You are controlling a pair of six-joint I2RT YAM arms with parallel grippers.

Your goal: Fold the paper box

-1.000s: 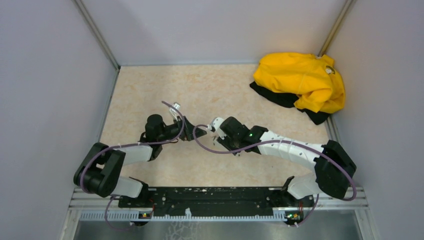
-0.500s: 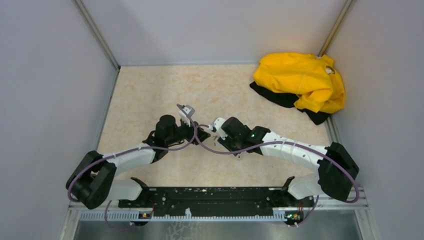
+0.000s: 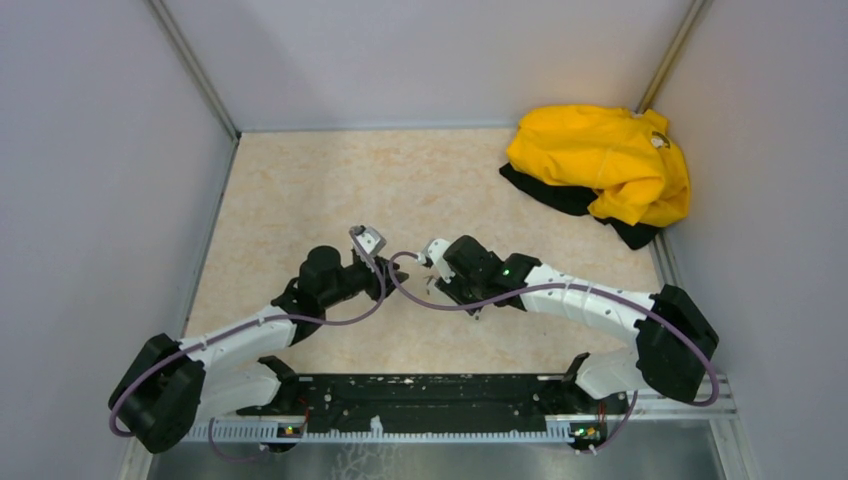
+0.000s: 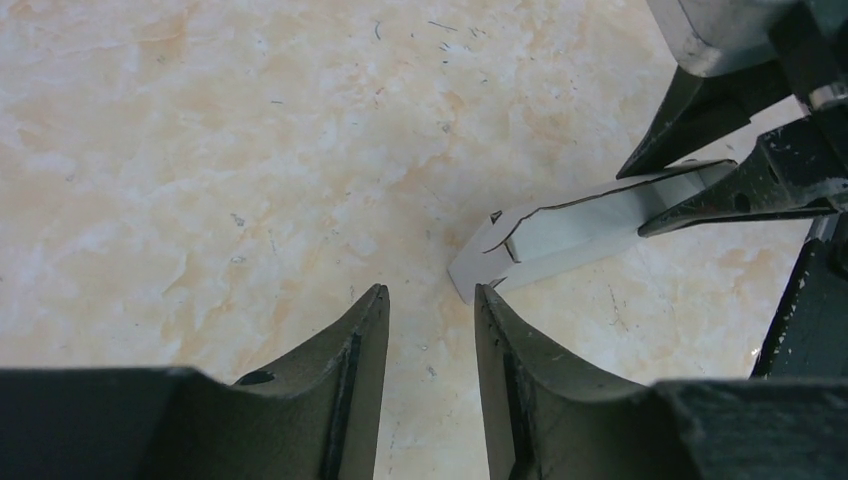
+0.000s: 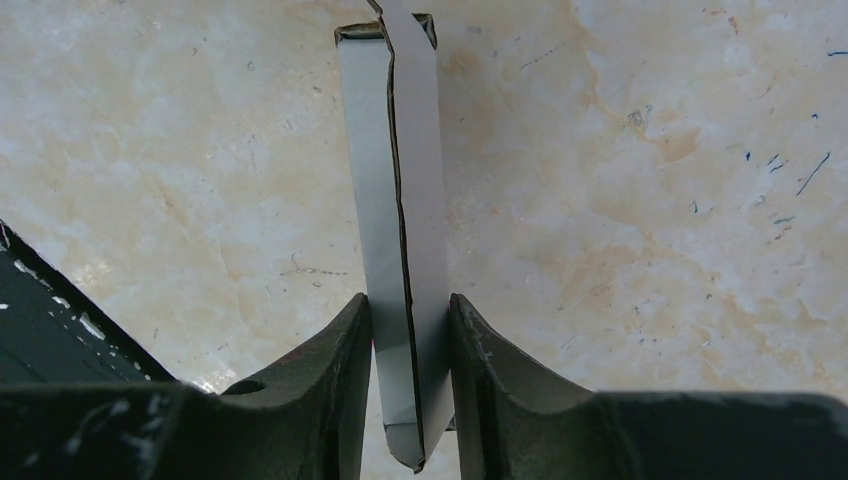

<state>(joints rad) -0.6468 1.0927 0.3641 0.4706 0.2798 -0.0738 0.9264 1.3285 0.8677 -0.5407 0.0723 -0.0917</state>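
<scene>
Clenching the narrow grey-white cardboard box [image 5: 395,180], the right tool [image 5: 410,310] leaves its far edge free beside the released left tool [image 4: 428,300].

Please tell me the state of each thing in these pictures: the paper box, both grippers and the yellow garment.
paper box: folded up into a narrow box, clamped near one end, its long seam gaping a little.
right gripper: shut on the paper box.
left gripper: open, empty, just short of the box's free end, not touching it.
yellow garment: crumpled in a heap at the far right corner.
</scene>
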